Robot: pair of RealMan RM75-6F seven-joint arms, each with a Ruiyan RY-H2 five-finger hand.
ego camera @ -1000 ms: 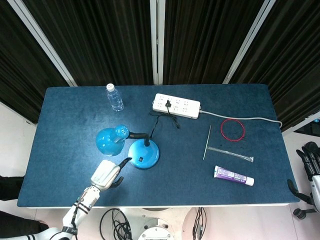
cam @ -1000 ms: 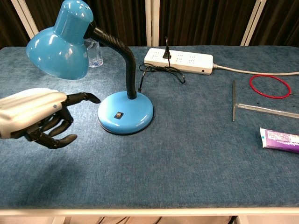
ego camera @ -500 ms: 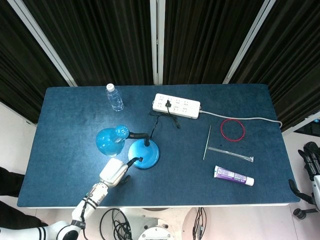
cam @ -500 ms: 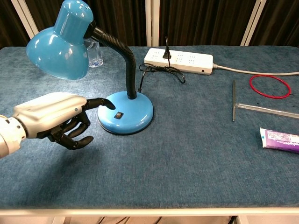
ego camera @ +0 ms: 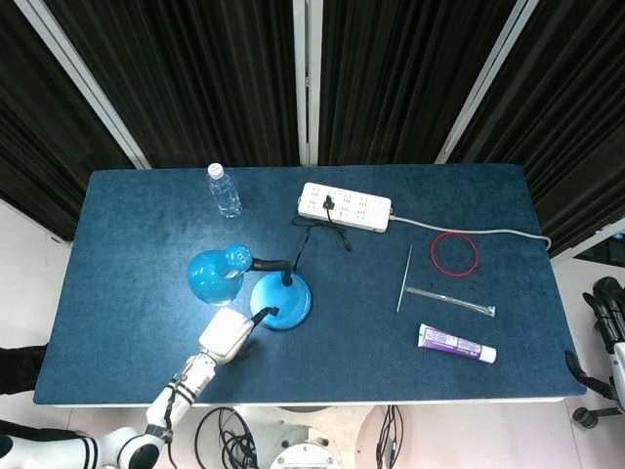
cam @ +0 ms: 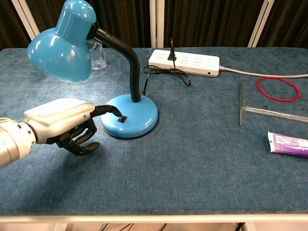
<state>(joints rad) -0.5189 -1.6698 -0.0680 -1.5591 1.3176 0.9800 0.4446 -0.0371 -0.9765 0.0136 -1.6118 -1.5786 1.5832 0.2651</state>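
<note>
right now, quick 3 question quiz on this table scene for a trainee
1. True or false: the left hand has a finger stretched out to the switch on the lamp base.
2. What is plugged into the power strip? A) the lamp's black cord B) nothing
3. Which coloured ring lies near the table's right side?

Key: 1 true; 2 A; 3 the red one.

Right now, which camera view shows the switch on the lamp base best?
The chest view: the small dark switch sits on the blue lamp base, with the left hand stretching one finger to it. The head view shows the base from above, with the finger over the switch.
</note>
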